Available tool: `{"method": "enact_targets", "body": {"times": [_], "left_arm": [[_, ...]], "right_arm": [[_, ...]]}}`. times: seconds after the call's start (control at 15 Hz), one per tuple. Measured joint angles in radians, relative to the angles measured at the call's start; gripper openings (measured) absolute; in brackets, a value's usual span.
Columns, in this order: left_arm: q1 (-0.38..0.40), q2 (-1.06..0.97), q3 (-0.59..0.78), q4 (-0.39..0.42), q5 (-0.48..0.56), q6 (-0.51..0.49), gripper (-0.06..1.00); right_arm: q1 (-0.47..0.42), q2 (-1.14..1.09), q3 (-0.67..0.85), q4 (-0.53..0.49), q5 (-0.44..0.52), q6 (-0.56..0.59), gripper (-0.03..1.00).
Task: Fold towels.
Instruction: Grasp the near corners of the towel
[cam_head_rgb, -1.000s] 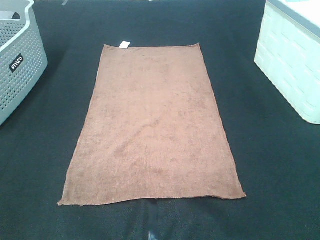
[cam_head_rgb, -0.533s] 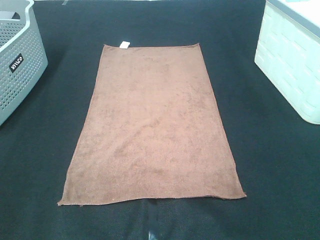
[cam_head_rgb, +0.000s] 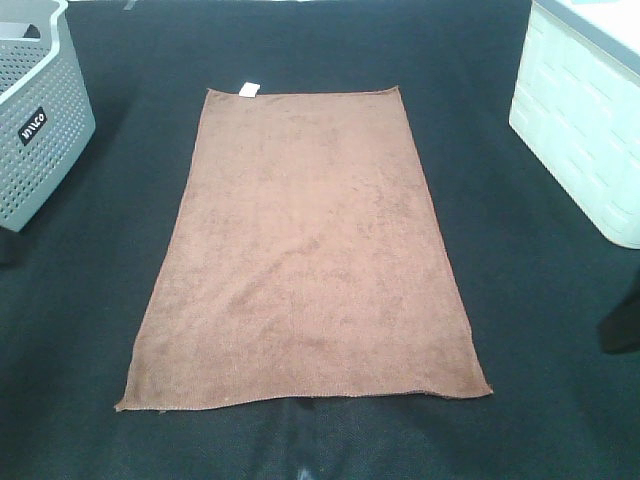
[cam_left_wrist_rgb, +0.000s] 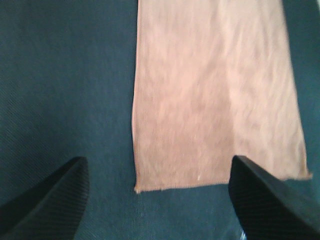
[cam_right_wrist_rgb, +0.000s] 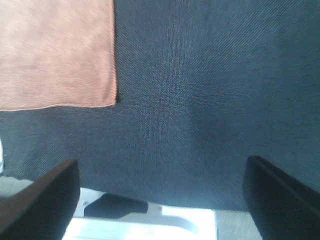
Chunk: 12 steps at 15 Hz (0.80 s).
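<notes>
near the towel (cam_left_wrist_rgb: 210, 100), left gripper (cam_left_wrist_rgb: 158, 165) hovers spread wide.

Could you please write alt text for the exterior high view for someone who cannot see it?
A brown towel lies spread flat on a dark table, its small white tag at the far edge. A grey perforated basket stands at the left, a pale green bin at the right.

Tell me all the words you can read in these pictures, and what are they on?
"invco": white letters on a small black label on the side of the grey basket; the letters are tiny, so this spelling is my best reading.
The white tag at the far edge of the brown towel: too small to tell whether anything is printed on it.
No other writing shows.
</notes>
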Motion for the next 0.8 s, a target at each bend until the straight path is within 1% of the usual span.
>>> {"method": "enact_targets", "body": {"times": [0.07, 0.13, 0.27, 0.33, 0.4, 0.47, 0.53, 0.6, 0.73, 0.8], "left_arm": [[0.000, 0.000, 0.000, 0.000, 0.000, 0.000, 0.74], [0.000, 0.101, 0.000, -0.074, 0.000, 0.085, 0.74], [0.000, 0.267, 0.001, -0.230, 0.000, 0.252, 0.74], [0.000, 0.350, 0.001, -0.312, 0.000, 0.336, 0.74], [0.000, 0.445, 0.000, -0.442, 0.010, 0.463, 0.74], [0.000, 0.510, -0.001, -0.524, 0.021, 0.568, 0.74], [0.000, 0.568, -0.001, -0.597, 0.027, 0.646, 0.74], [0.000, 0.616, -0.002, -0.656, 0.029, 0.722, 0.74], [0.000, 0.702, -0.003, -0.759, 0.042, 0.835, 0.74], [0.000, 0.735, -0.003, -0.797, 0.055, 0.886, 0.74]], "right_arm": [[0.000, 0.000, 0.000, 0.000, 0.000, 0.000, 0.83], [0.000, 0.064, 0.000, 0.026, -0.037, -0.025, 0.83], [0.000, 0.176, 0.000, 0.110, -0.109, -0.098, 0.83], [0.000, 0.229, 0.000, 0.173, -0.140, -0.151, 0.83], [0.000, 0.306, 0.000, 0.272, -0.171, -0.245, 0.83], [0.000, 0.358, 0.000, 0.337, -0.185, -0.311, 0.83], [0.000, 0.408, 0.000, 0.409, -0.189, -0.386, 0.83], [0.000, 0.456, -0.001, 0.475, -0.192, -0.454, 0.83], [0.000, 0.529, -0.001, 0.602, -0.199, -0.592, 0.83], [0.000, 0.555, -0.002, 0.656, -0.204, -0.656, 0.82]]}}
